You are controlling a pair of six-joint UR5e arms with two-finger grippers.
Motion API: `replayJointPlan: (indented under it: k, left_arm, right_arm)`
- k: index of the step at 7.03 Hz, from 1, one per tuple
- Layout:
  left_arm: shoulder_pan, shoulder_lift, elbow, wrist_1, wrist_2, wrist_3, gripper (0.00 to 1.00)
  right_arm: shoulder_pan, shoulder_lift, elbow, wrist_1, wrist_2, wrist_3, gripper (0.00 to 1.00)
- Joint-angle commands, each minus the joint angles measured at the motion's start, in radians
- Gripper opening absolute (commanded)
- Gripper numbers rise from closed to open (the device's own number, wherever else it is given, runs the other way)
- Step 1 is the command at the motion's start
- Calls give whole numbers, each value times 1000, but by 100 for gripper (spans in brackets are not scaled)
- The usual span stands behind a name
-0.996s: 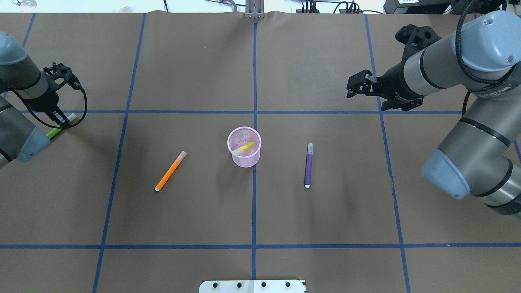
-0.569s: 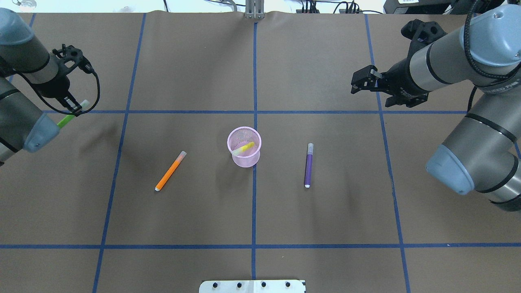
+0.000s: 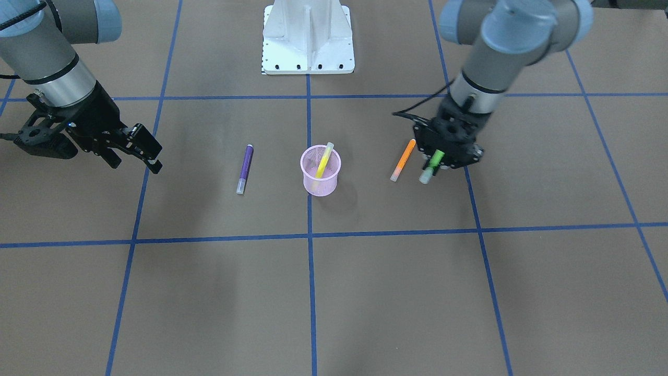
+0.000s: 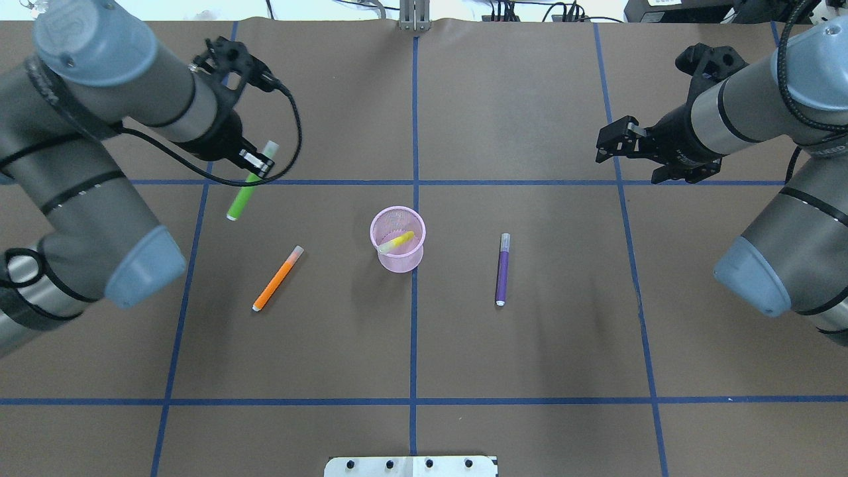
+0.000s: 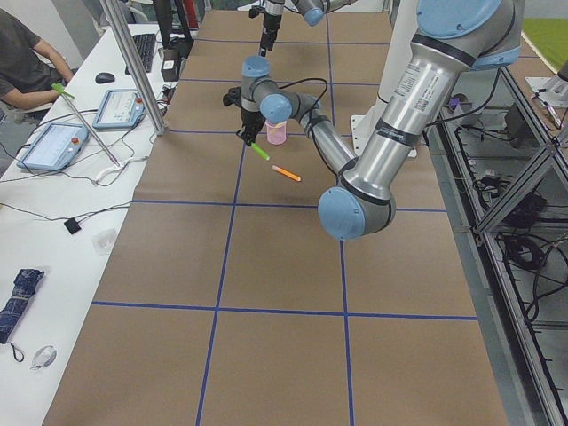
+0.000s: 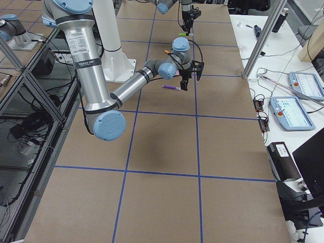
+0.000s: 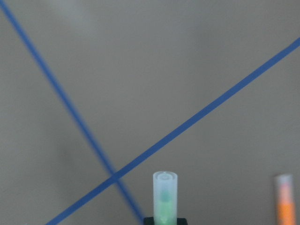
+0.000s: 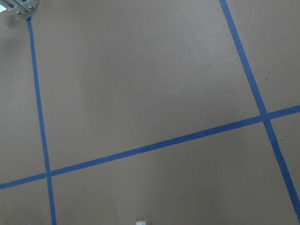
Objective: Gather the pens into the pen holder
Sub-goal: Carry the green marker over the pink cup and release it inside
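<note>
The pink mesh pen holder (image 4: 397, 255) (image 3: 320, 183) stands upright at the table's middle with the yellow pen (image 4: 396, 242) (image 3: 324, 160) leaning inside it. The orange pen (image 4: 277, 278) (image 3: 403, 160) lies to its left and the purple pen (image 4: 503, 268) (image 3: 245, 168) to its right in the overhead view. My left gripper (image 4: 255, 162) (image 3: 443, 156) is shut on the green pen (image 4: 244, 195) (image 3: 432, 164) and holds it above the table, up and left of the holder. The pen's cap shows in the left wrist view (image 7: 165, 197). My right gripper (image 4: 601, 144) (image 3: 151, 156) is open and empty, far right of the purple pen.
Blue tape lines (image 4: 415, 182) divide the brown table into squares. The robot's white base plate (image 4: 411, 466) (image 3: 308, 36) sits at the near edge. A side bench with tablets (image 5: 53, 142) and a seated person runs beyond the far edge.
My left arm has swung right, from the table's left edge toward the holder, with the green pen in its grip. My right gripper has drawn back a little to the right.
</note>
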Motion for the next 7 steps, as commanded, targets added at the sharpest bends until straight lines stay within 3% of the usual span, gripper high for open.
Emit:
replayJointPlan:
  k: [1, 4, 7]
  left_arm:
    - [173, -125, 18, -57, 170, -51, 0]
    - [181, -174, 199, -339, 307, -43, 0]
    - [228, -174, 207, -347, 353, -46, 0]
  right_arm:
    - [0, -1, -13, 0, -3, -5, 99]
    - [0, 2, -16, 2, -3, -3, 100]
    - [-2, 4, -18, 2, -3, -3, 100]
